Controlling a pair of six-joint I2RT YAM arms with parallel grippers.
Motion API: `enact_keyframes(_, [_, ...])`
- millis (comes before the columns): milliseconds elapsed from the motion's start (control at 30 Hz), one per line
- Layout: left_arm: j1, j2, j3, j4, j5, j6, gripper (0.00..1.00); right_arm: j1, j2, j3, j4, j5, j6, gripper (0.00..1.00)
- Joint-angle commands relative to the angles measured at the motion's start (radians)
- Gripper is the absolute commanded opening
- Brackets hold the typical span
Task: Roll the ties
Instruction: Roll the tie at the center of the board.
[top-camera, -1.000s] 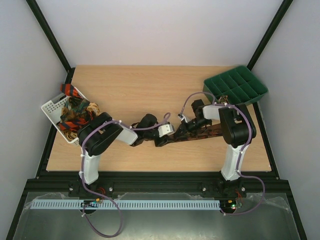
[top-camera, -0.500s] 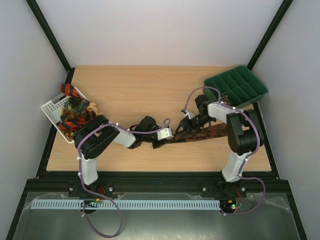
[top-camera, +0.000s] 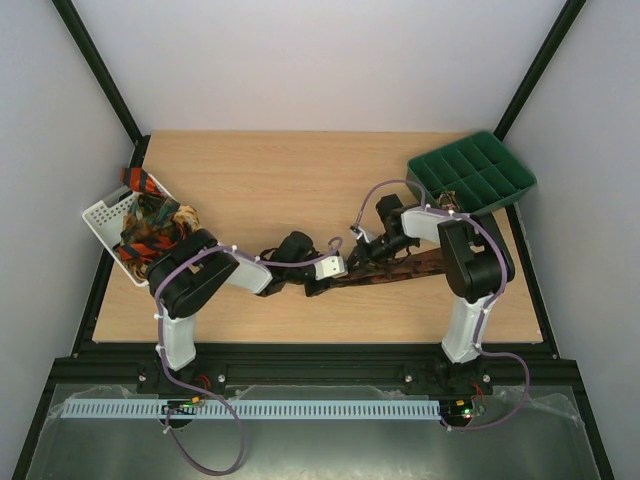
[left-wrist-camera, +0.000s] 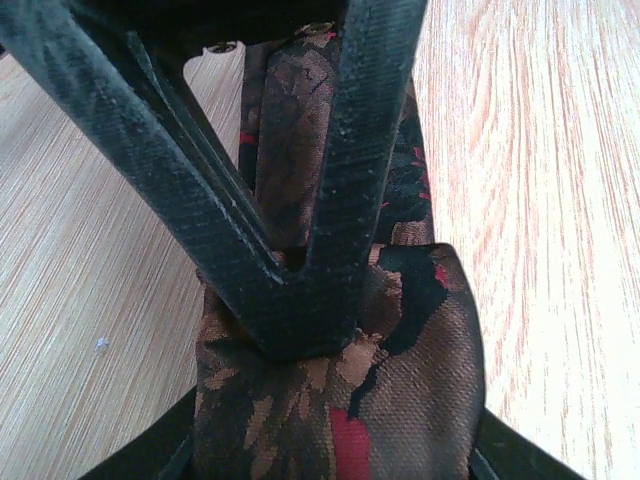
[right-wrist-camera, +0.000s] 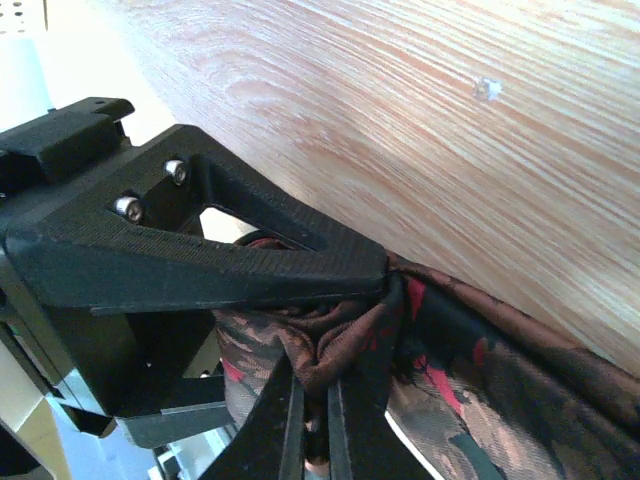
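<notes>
Now the right gripper (right-wrist-camera: 318, 400) has re-pinched the dark brown, red-flecked fabric necktie (right-wrist-camera: 450, 390) beside the left gripper (left-wrist-camera: 300, 320), itself clamped on the folded end, mid-way across the light wooden table (top-camera: 300, 180), so rolling looks barely begun.

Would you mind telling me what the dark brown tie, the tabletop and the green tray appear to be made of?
The dark brown tie looks like woven fabric, perhaps silk or polyester: fine weave, soft sheen, bunching folds. The tabletop seems light wood or wood-look laminate: straight grain, matte. The green tray appears moulded plastic: uniform colour, thin dividers.
</notes>
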Motion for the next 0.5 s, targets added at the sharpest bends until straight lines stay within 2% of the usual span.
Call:
enact_keyframes(0, [0.005, 0.030, -0.014, -0.149, -0.026, 0.032, 0.43, -0.009, 0.016, -0.018, -0.027, 0.139, -0.051, 0.01])
enact_keyframes(67, [0.018, 0.018, -0.013, -0.144, 0.007, 0.021, 0.48, -0.019, 0.012, -0.037, -0.022, 0.183, -0.074, 0.01])
enact_keyframes(233, [0.037, -0.053, -0.032, -0.081, 0.106, -0.030, 0.69, -0.035, 0.017, -0.094, 0.032, 0.317, -0.112, 0.01])
enact_keyframes(367, [0.034, -0.059, -0.027, -0.036, 0.144, -0.108, 0.74, -0.037, 0.027, -0.121, 0.073, 0.386, -0.108, 0.01])
enact_keyframes(467, [0.027, -0.031, -0.018, 0.007, 0.143, -0.159, 0.76, -0.036, 0.028, -0.134, 0.091, 0.374, -0.090, 0.01])
